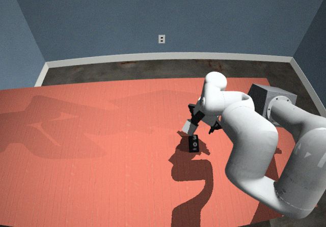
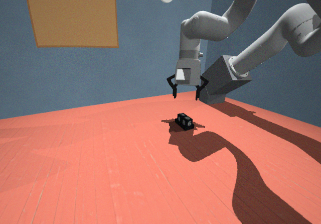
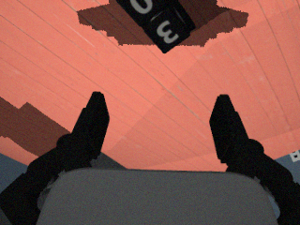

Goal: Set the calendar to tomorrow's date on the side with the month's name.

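Observation:
The small black calendar stands on the table below my gripper. Its two black cubes sit side by side in the low black tray. In the top view their tops show a 3 and a 0; these also show, cut off by the frame's top edge, in the wrist view. In the exterior view a 6 shows on the near end and what looks like an 8 beside it; a further digit is unclear. No month name is legible. My gripper is open and empty, above the calendar and clear of it.
The red table carries the arm's dark shadow, which falls over and around the calendar. The grey base block stands behind the calendar to the right. The wrist camera sticks out beside the gripper.

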Action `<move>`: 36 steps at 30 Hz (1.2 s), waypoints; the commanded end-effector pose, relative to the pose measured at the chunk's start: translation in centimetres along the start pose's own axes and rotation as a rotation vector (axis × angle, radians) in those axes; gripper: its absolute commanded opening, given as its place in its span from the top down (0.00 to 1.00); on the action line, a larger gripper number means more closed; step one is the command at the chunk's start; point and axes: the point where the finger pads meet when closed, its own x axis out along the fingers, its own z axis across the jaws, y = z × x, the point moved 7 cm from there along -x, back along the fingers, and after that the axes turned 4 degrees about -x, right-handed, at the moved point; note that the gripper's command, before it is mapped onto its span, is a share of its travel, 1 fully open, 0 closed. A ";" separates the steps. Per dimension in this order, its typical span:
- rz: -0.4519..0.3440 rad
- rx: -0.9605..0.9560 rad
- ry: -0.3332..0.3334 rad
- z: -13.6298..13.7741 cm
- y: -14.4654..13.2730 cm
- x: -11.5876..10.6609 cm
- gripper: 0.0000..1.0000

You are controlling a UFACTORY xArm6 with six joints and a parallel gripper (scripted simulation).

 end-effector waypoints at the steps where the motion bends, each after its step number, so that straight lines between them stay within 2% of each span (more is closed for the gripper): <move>1: 0.007 -0.111 -0.008 0.2 0.5 -0.2 0.00; 3: 0.006 -0.228 -0.008 0.3 1.1 -0.3 0.00; 14: 0.005 -0.559 -0.009 0.6 2.8 -0.7 0.00; 25: 0.004 -0.703 -0.009 0.7 3.5 -0.9 0.00; 26: 0.004 -0.703 -0.009 0.7 3.5 -0.9 0.51; 36: 0.004 -0.703 -0.009 0.7 3.5 -0.9 0.51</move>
